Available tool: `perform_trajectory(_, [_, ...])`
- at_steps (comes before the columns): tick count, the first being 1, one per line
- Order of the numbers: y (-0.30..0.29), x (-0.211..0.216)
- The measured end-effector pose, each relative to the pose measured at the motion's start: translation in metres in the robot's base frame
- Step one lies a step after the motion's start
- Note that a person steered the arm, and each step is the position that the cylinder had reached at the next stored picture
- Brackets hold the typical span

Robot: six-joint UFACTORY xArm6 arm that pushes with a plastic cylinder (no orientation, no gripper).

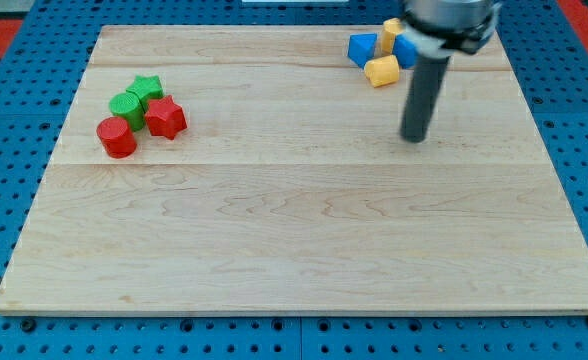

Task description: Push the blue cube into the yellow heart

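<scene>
A blue cube [362,49] sits near the view's top right of the wooden board [294,220]. A yellow heart-like block [381,71] lies just below and to the right of it, touching. A second yellow block [391,33] and a second blue block [405,51] sit right beside them, partly hidden by the arm. My tip [414,137] rests on the board below and to the right of this cluster, a short gap from the yellow heart.
At the view's left sits another cluster: a green star [148,88], a green cylinder [125,105], a red star [165,118] and a red cylinder [117,137]. A blue pegboard surrounds the board.
</scene>
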State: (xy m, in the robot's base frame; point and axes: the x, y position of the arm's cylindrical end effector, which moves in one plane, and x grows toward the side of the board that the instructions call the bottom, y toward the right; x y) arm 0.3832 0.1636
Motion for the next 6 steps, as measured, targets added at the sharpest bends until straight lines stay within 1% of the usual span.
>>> perform_trajectory(1, [0.087,-0.056])
perform_trajectory(2, [0.119,-0.085])
perform_trajectory(3, [0.109,-0.108])
perform_trajectory(4, [0.106,-0.144])
perform_trajectory(5, [0.043,-0.156])
perform_trajectory(6, [-0.012,-0.154])
